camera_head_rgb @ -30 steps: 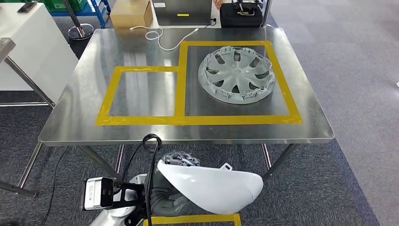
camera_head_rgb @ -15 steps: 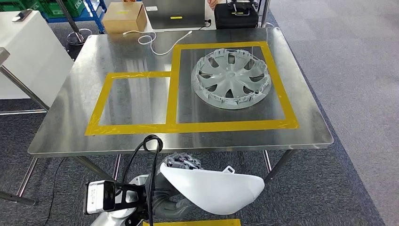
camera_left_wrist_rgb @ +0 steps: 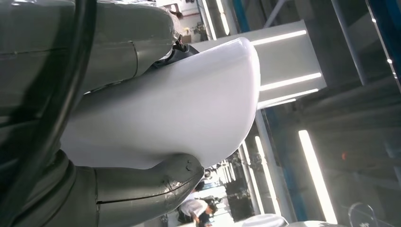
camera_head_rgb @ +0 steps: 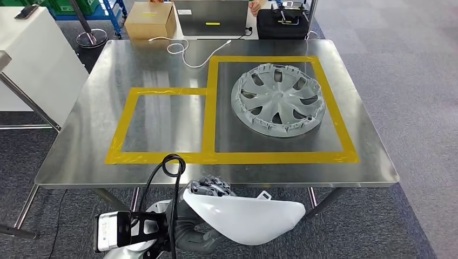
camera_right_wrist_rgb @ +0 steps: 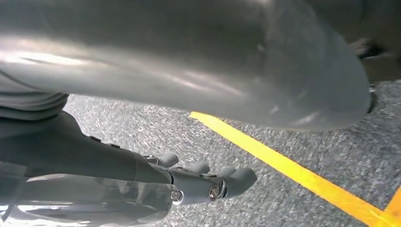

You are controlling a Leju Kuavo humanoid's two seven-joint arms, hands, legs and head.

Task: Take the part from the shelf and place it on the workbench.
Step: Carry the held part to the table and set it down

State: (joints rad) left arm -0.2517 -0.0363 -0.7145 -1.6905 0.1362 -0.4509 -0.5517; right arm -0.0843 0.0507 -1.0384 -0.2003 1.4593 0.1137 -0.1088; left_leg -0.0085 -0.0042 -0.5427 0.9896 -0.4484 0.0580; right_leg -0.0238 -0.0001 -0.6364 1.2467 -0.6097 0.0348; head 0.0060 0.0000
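Part: a smooth white moulded plastic shell, curved like a cover, was carried low in front of the robot's body, below the table's near edge, not yet over it.
Left hand: the left hand clasped the shell from 2 sides, thick grey thumb under 1 face and grey fingers over the other, likely to keep the slippery curve from sliding.
Right hand: the right hand hung over grey carpet with its fingers loosely extended, holding nothing.
Workbench: the steel table lay ahead of the left hand; its small yellow-taped rectangle sat bare, probably the drop spot.
Neighbour: a grey plastic wheel cover filled the larger taped bay.
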